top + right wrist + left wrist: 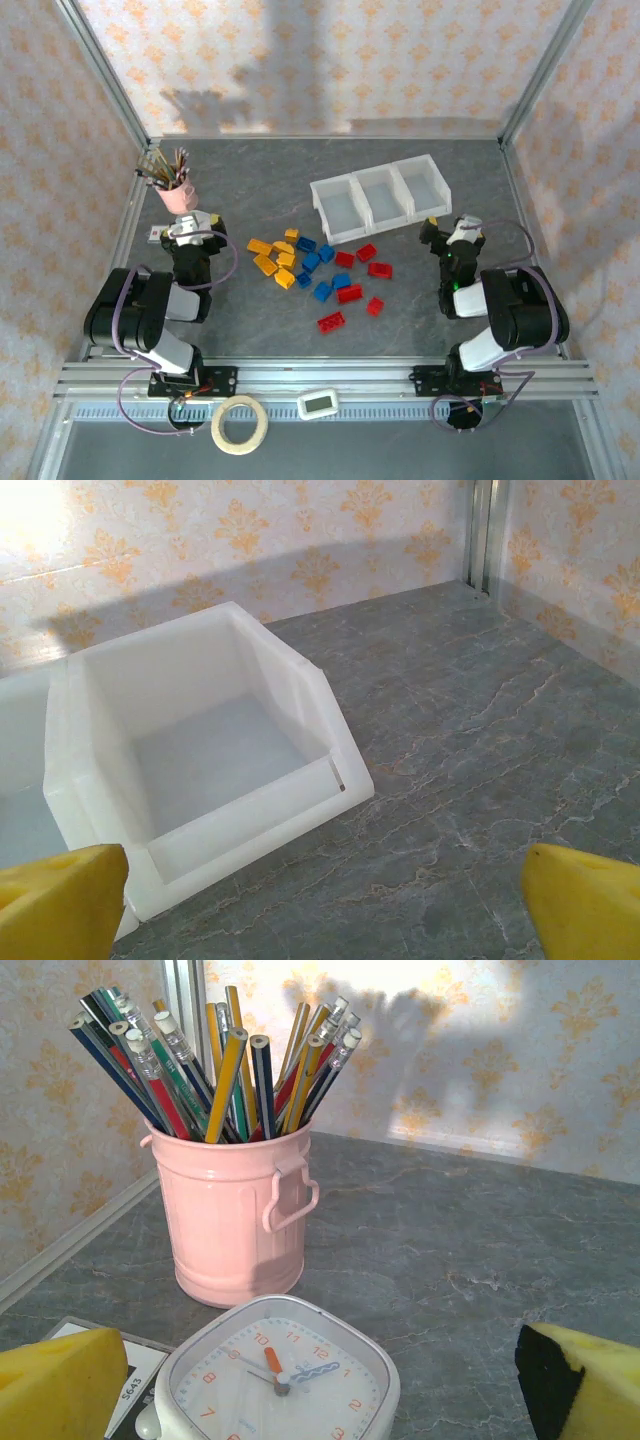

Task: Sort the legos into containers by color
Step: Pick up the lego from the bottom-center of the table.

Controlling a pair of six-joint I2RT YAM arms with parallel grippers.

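yellow pads (pixel 60 895), cropped at the corners, stand wide apart on left gripper (pixel 320 1390) and right gripper (pixel 320 900), both empty. legos (pixel 315 270) lie loose just before the bins (pixel 380 195); clock (pixel 275 1370) cut off below.

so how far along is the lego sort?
Done: nothing, all three bins are empty. In hand: nothing, both arms' jaws stand open and bare, and the right wrist camera looks into the empty end bin. Left: everything. The yellow bricks, blue bricks and red bricks all lie loose on the table in front of the bins.
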